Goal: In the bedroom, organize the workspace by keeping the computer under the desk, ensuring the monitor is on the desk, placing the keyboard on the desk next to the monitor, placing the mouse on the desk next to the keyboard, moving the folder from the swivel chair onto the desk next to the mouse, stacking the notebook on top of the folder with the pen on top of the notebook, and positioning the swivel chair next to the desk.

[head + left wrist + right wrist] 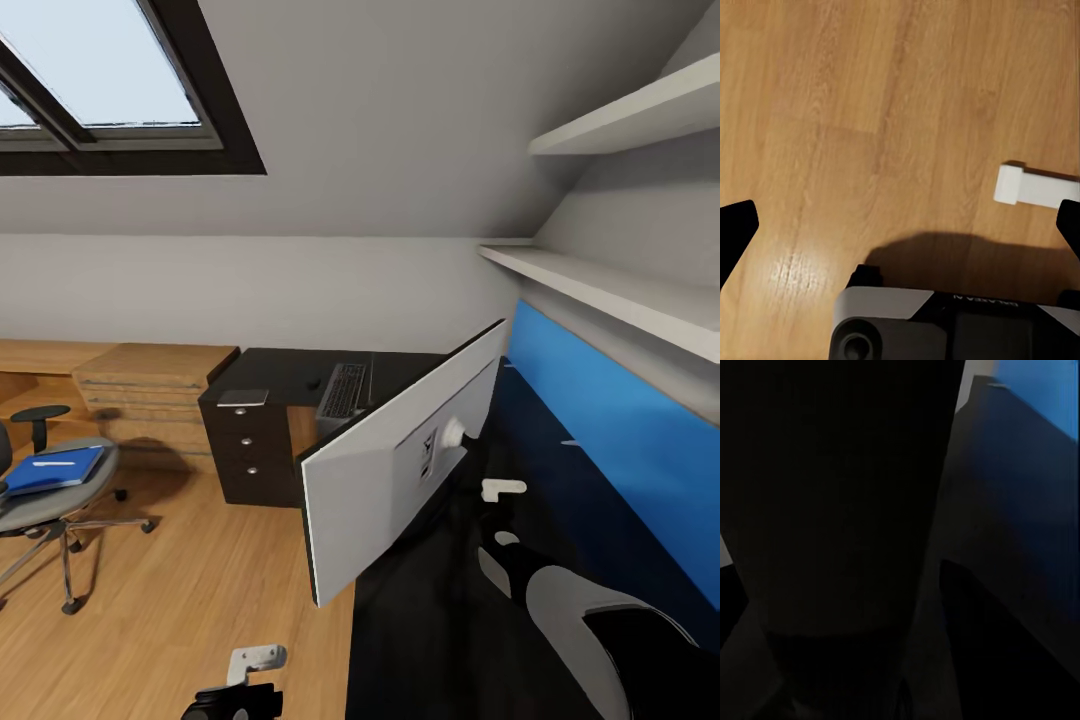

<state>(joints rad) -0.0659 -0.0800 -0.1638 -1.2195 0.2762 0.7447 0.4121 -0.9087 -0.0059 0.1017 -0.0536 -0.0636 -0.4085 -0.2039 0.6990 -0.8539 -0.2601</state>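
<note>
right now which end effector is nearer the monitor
Right. The right end effector is just behind the monitor, over the black desk, near the monitor's stand. The left end effector hangs low over the wood floor, off the desk's edge.

Daylit room from skylight (95, 75); soft floor shadows, right wrist view near-black

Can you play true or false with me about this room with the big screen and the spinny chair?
1. The blue folder lies on the swivel chair. True.
2. The keyboard is on the floor. False: it sits on the black cabinet desk.
3. The monitor shows us its pale back. True.
4. The left gripper is holding the folder. False: it hangs open over bare wooden floor.
5. The skylight is dark. False: it is bright.
</note>
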